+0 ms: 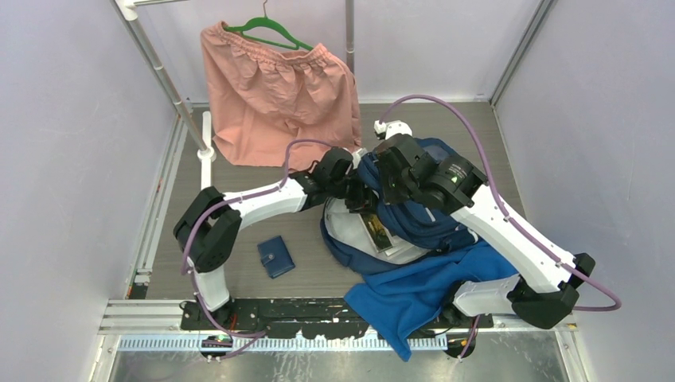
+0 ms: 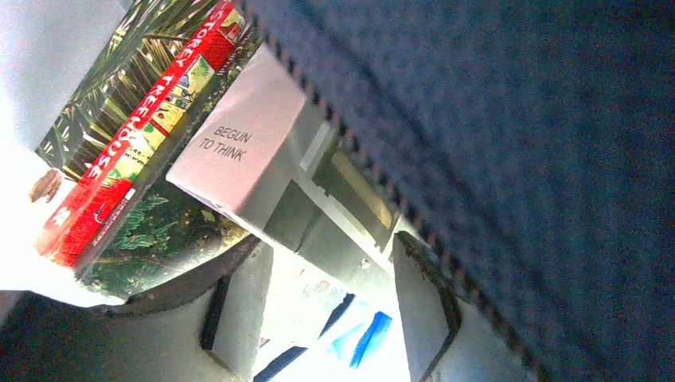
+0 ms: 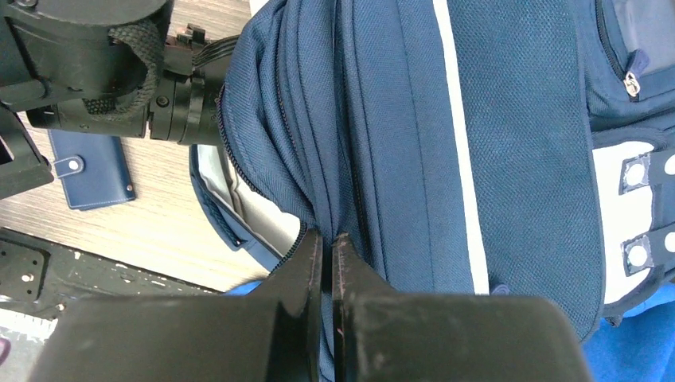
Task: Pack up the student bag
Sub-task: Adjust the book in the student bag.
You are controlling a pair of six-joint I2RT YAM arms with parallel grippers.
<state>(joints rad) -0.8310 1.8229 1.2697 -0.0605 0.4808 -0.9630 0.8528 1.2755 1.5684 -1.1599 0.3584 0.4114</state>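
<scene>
The student bag (image 1: 426,219) lies navy and white-striped mid-table, its grey panel facing the arms. My right gripper (image 1: 388,177) is shut on a fold of its navy fabric beside the zipper (image 3: 328,237) and holds the opening up. My left gripper (image 1: 354,189) reaches into that opening. In the left wrist view its fingers (image 2: 326,255) are open at a white book (image 2: 239,147) printed "BEGUN TO THINK", under the bag's navy fabric (image 2: 517,119). A red-spined book (image 2: 135,135) lies next to it inside.
A small navy wallet (image 1: 275,256) lies on the table left of the bag, also in the right wrist view (image 3: 91,171). A royal-blue cloth (image 1: 422,294) spreads under the bag's near side. Pink shorts (image 1: 278,95) hang on a green hanger at the back.
</scene>
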